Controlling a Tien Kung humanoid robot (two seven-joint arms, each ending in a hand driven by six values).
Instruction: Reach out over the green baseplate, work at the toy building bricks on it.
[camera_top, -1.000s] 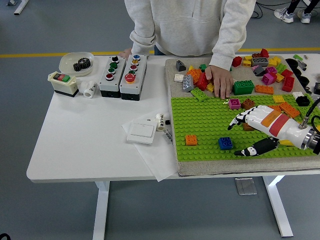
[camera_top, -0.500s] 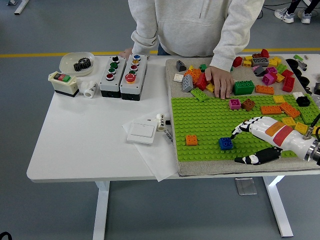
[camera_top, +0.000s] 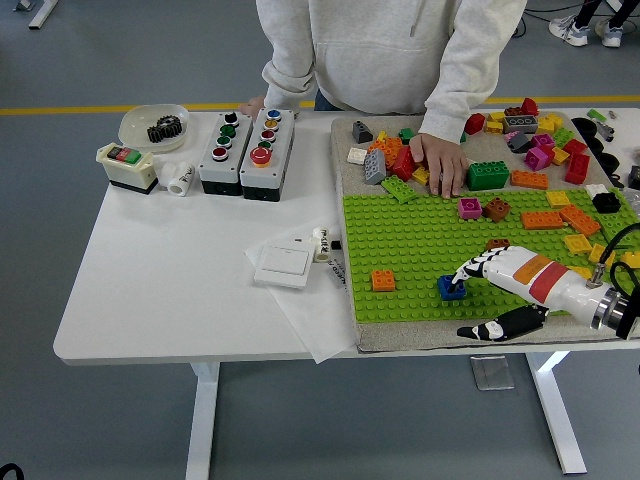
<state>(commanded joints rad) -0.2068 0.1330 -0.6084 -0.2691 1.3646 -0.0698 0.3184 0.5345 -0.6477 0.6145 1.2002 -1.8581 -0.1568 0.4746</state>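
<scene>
The green baseplate (camera_top: 400, 240) lies on a grey mat at the table's right. A blue brick (camera_top: 450, 288) and an orange brick (camera_top: 382, 280) stand on its near part. My right hand (camera_top: 476, 302) comes in from the right, low over the plate's near edge. It is open, with the white fingertips (camera_top: 466, 271) at the blue brick's right side and the black thumb (camera_top: 505, 326) spread toward the mat's edge. I cannot tell whether the fingertips touch the brick. A person's hand (camera_top: 440, 163) rests flat on loose bricks just beyond the plate. The left arm is out of view.
Magenta (camera_top: 469, 208), brown (camera_top: 496, 209), orange (camera_top: 542, 220) and yellow (camera_top: 578, 243) bricks sit on the plate's far right. A pile of loose bricks (camera_top: 535, 135) covers the mat beyond. Button boxes (camera_top: 245, 150), a white switch (camera_top: 283, 266) on paper and a bowl (camera_top: 153, 125) stand to the left.
My right hand has moved a little left and toward the near edge, staying close to the blue brick. The person's hand has stayed put.
</scene>
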